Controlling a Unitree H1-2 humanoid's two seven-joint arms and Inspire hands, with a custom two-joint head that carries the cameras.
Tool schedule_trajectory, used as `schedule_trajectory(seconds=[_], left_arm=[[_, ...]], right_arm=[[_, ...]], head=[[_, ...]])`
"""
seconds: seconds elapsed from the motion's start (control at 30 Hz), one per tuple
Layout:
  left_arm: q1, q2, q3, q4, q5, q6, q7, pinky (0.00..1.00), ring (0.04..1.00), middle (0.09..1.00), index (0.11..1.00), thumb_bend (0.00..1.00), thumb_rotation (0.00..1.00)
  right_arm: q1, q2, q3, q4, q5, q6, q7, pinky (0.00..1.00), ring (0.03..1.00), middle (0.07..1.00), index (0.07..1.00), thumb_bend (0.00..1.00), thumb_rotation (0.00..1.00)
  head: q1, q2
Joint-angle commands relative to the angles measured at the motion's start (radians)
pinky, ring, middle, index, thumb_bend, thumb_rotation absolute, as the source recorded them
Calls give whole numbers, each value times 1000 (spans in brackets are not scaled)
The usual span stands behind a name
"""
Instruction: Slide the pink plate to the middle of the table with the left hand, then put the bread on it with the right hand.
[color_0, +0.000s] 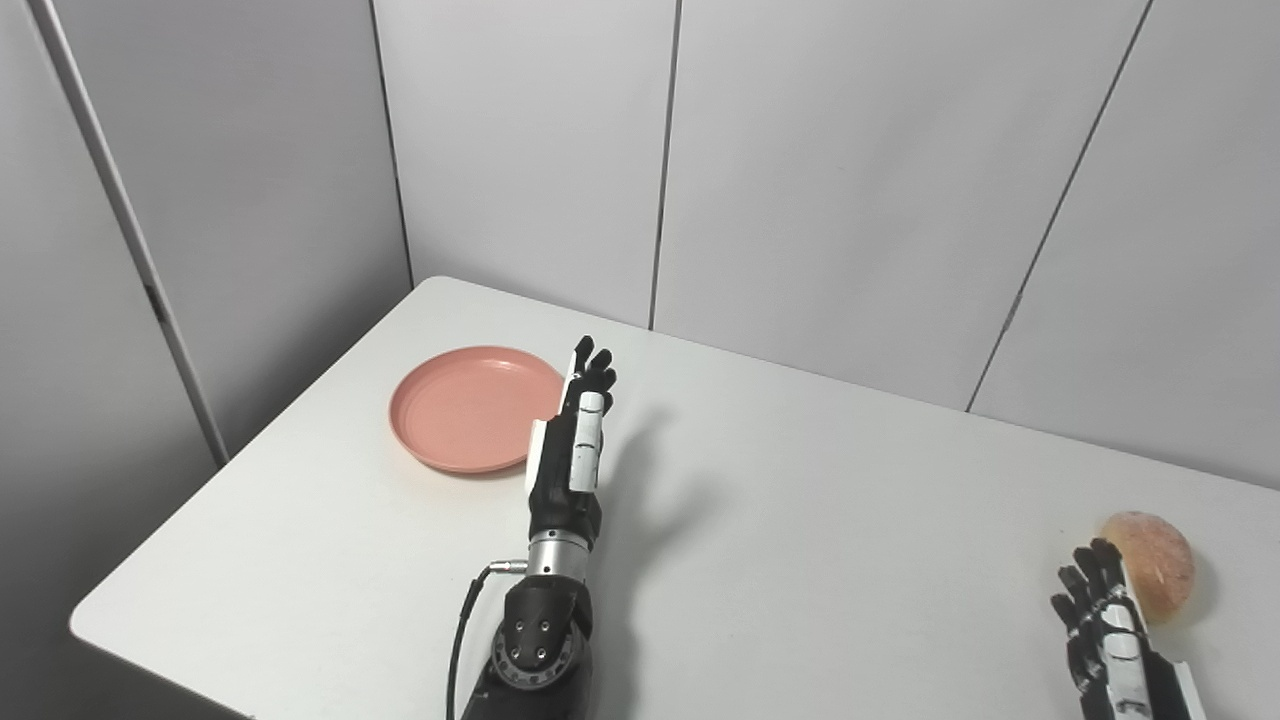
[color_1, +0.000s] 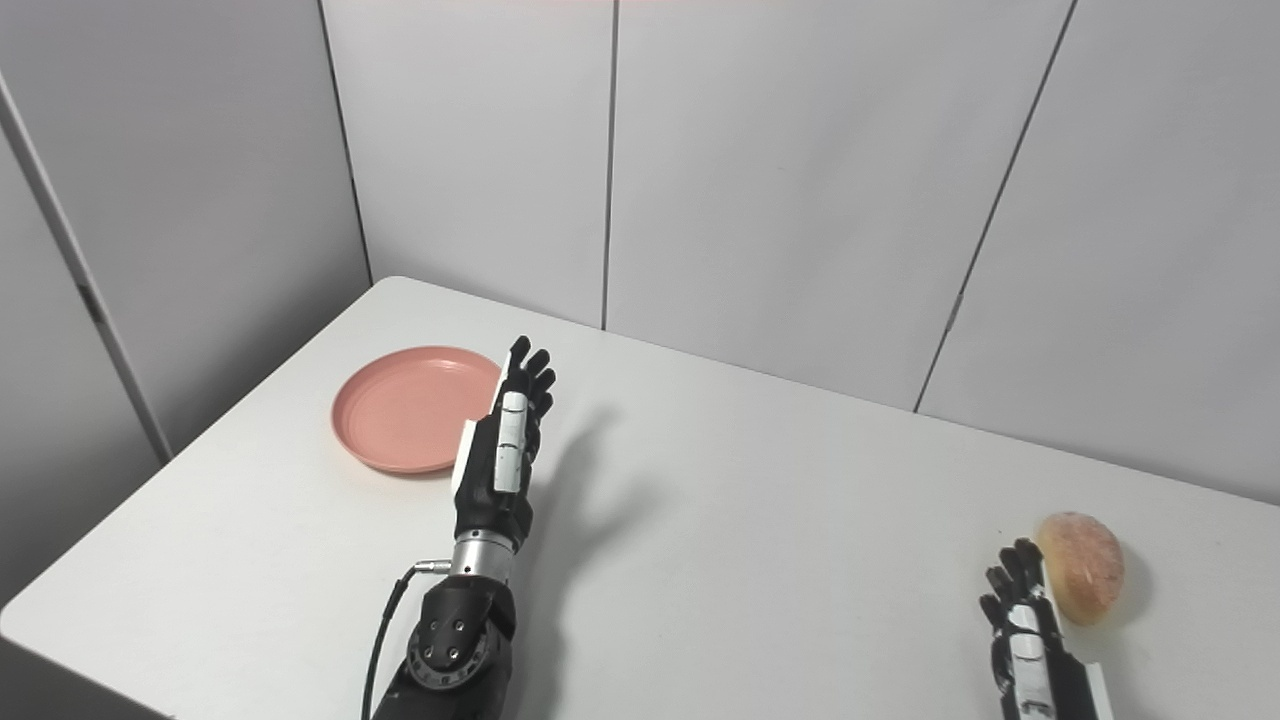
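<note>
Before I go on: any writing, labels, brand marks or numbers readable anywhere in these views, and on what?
None: no text, label, brand or number can be read in either view.
Pink plate: plain, no marking.
Bread: bare, no wrapper or label.
Left hand and right hand: black and white shells, no legible print.
Table and wall panels: blank.

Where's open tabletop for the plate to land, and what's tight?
Widest bare stretch: mid-table, between the left hand and the bread. Also bare: the near-left corner in front of the pink plate. Tight: the plate's right rim beside the left hand, and the right hand beside the bread.
</note>
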Motion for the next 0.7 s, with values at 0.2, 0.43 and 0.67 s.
schedule_trajectory(seconds=[0.2,0.43,0.67], left_arm=[[-51,64,27,-64,4,26,23,969,953,947,943,770,1000],[-62,100,72,-62,1,10,48,912,901,898,890,794,1000],[-52,133,96,-82,19,30,74,871,876,877,870,794,1000]], right_arm=[[-6,-7,-8,-41,12,4,0,1000,1000,1000,1000,416,945],[-7,-9,-8,-44,20,-8,6,1000,1000,1000,1000,395,967],[1,-11,-13,-76,38,20,3,1000,1000,1000,1000,445,924]], head=[[17,-7],[25,-15],[41,-15]])
